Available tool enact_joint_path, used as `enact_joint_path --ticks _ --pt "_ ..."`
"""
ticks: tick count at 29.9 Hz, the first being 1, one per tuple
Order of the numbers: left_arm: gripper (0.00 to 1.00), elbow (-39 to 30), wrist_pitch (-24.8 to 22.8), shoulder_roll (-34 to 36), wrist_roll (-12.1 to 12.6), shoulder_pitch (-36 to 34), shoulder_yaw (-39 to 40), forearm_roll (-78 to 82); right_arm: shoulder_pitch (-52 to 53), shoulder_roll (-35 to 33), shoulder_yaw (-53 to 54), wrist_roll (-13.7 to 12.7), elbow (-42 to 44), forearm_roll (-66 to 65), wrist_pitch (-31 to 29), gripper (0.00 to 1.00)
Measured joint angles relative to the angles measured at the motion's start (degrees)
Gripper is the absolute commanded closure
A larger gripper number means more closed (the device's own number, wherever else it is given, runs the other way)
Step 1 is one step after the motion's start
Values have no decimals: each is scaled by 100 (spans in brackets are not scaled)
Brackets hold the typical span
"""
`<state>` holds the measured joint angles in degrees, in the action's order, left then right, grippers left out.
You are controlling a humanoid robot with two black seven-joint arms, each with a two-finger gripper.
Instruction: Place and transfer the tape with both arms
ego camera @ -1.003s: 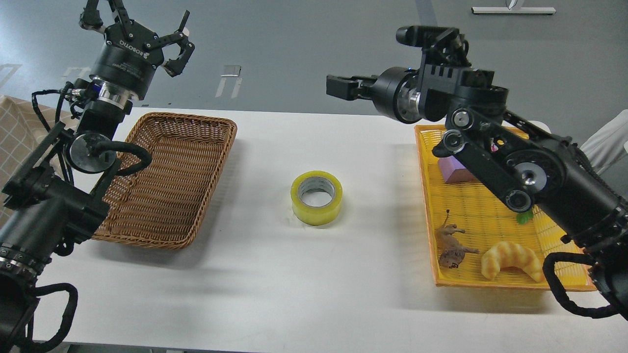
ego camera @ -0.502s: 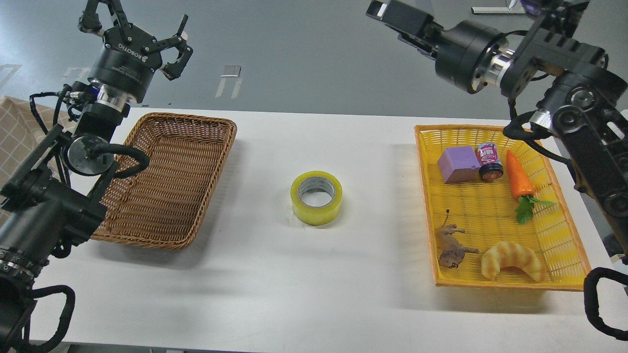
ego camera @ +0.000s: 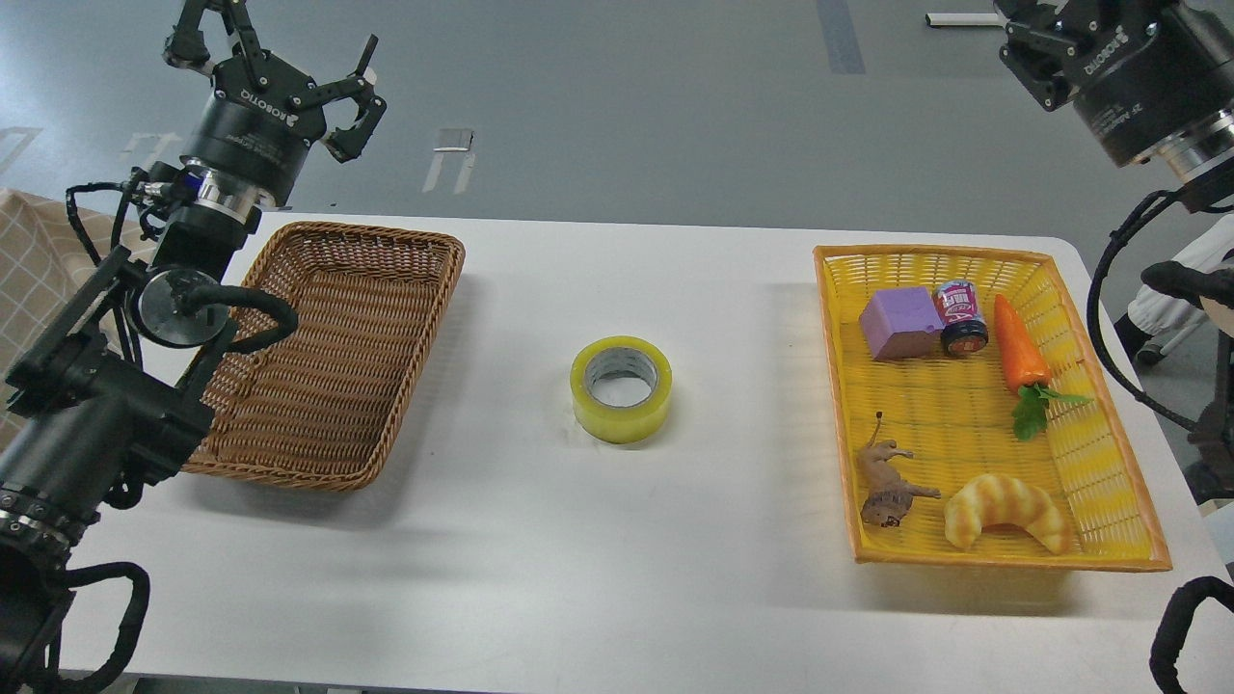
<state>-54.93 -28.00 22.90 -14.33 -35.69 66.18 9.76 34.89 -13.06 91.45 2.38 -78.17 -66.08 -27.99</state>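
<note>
Swinging up and away to the right since the earlier frames, the right arm now leaves the yellow tray [ego camera: 1138, 501] fully uncovered, and the right gripper [ego camera: 1041, 43] sits at the top right corner, cut off by the frame edge, so I cannot tell whether its fingers are spread or closed. Nothing on the table has shifted. The left gripper [ego camera: 280, 58] hovers above the far left corner of the wicker basket [ego camera: 333, 357], its fingers spread apart and holding nothing, much as before.

The tape [ego camera: 622, 388] lies flat on the white table [ego camera: 578, 559], core opening facing up, between the basket and the tray and well apart from both grippers.

Inside the tray, a purple block [ego camera: 898, 326] touches a small jar [ego camera: 961, 317] at the far end, with a toy carrot [ego camera: 1022, 361] just beside them. Nearer, a toy lion [ego camera: 887, 482] lies on its side beside a croissant toy [ego camera: 1007, 513].
</note>
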Motion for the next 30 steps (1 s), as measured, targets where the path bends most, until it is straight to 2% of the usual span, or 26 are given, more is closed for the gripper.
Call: enact_joint_path --ticks 4,11,17,23,30 --pt "2 0 0 -34 8 0 -5 0 -44 107 104 -68 201 817 0 0" --pt "2 -8 0 -36 15 0 -8 0 22 218 128 -80 793 1250 1 0" --pt "2 -9 0 -35 33 0 -42 8 13 360 124 -90 1059 2282 1 0" --pt "2 -10 0 -72 44 -10 -53 11 -77 531 135 -90 1193 2969 0 0" --pt "2 -9 0 -83 44 -10 -53 17 -203 764 137 -90 1217 3177 -2 0"
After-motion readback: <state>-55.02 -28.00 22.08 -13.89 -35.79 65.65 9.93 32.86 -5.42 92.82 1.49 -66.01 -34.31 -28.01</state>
